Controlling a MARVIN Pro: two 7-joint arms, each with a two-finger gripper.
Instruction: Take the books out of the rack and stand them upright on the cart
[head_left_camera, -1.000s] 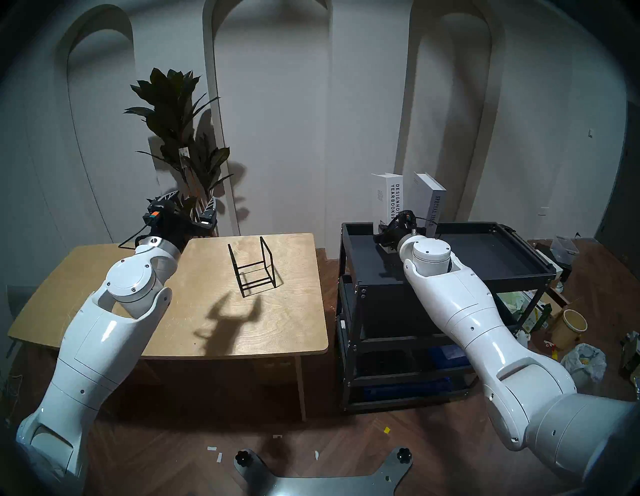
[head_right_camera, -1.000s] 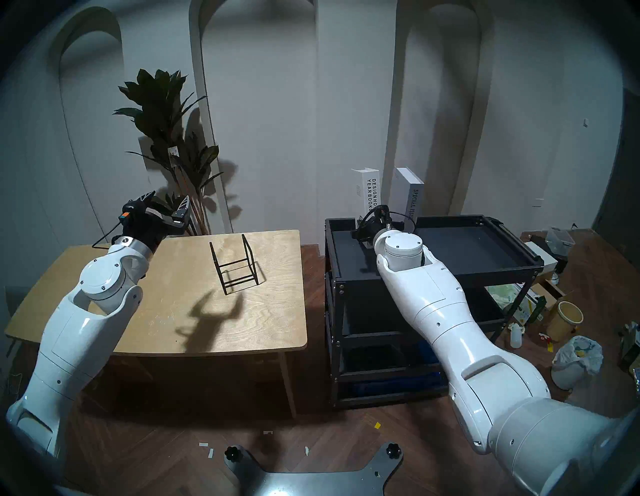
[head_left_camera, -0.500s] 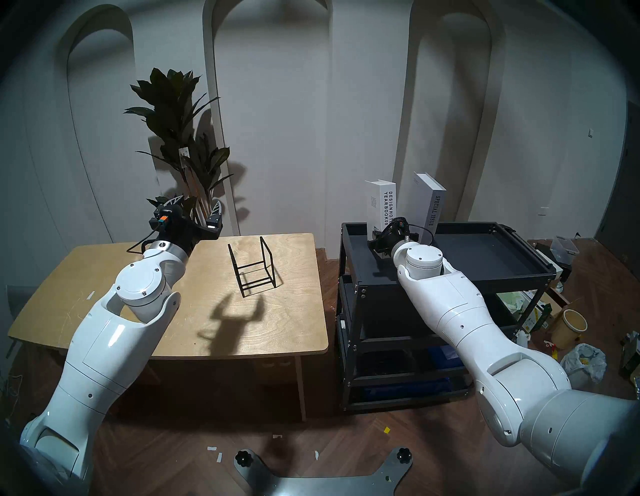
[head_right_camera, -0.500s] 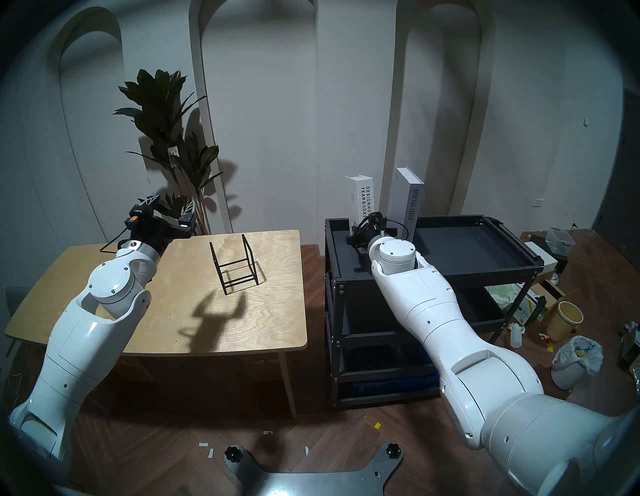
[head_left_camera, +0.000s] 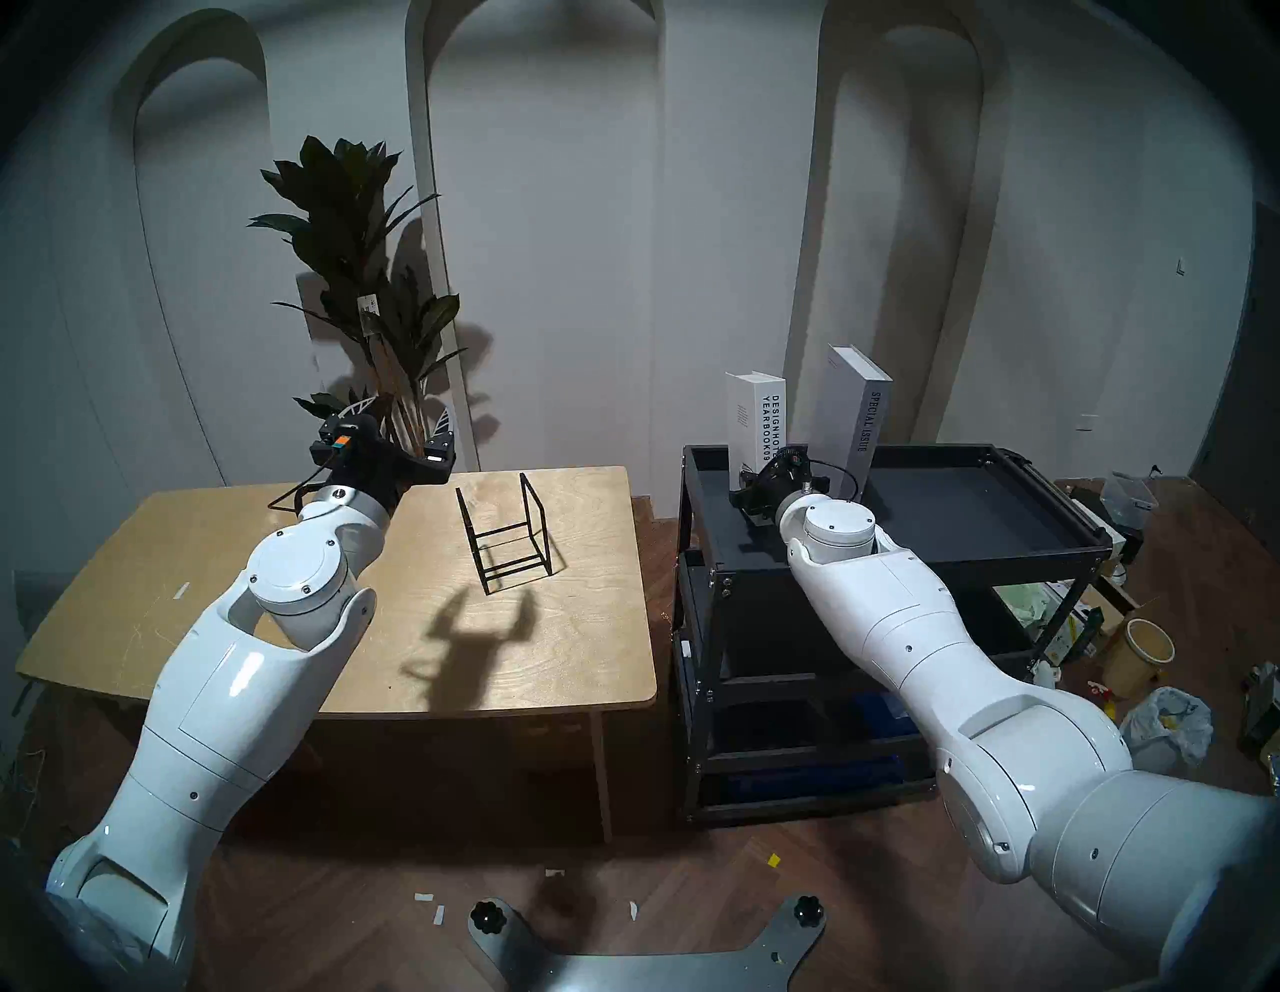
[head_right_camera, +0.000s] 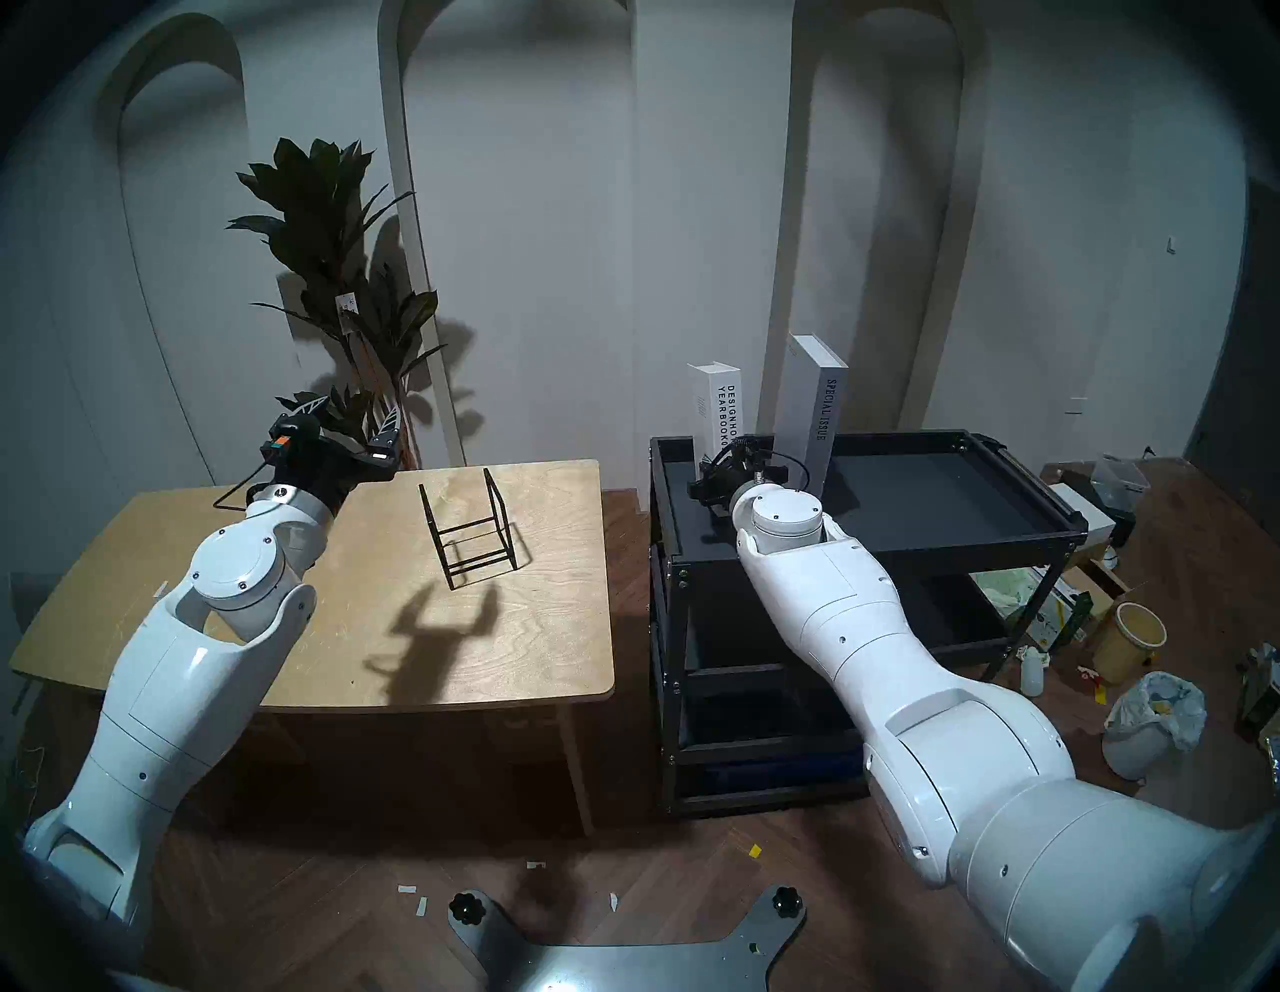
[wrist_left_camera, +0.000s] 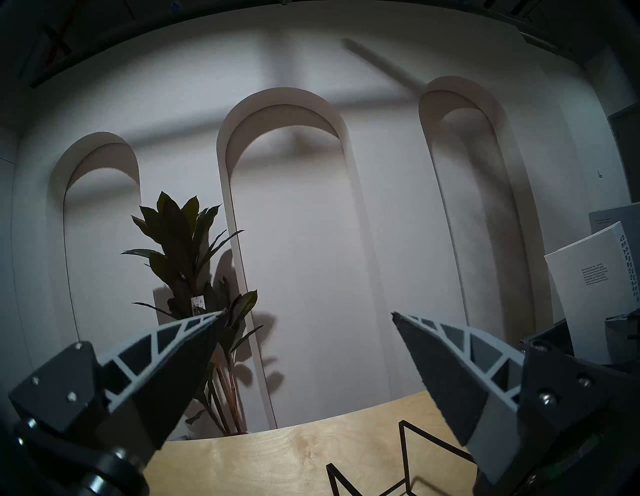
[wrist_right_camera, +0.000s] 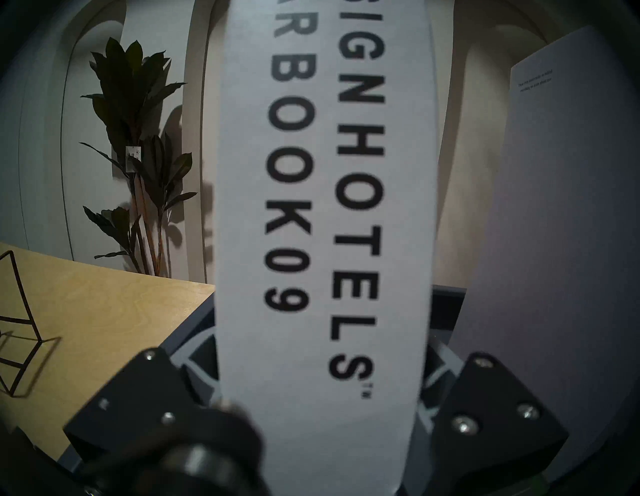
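Pale wood table (head_left_camera: 568, 658); seemingly matt cart (head_left_camera: 970, 516)

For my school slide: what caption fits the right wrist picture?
Right gripper grips the Design Hotels Yearbook upright over the cart.

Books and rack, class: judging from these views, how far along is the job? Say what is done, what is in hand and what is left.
Done: the rack on the wooden table is empty, and the SPECIAL ISSUE book stands on the cart. In hand: the right gripper is shut on the DESIGN HOTELS YEARBOOK, upright over the cart's top tray. Left: set it down and release. The left gripper is open, holding nothing.
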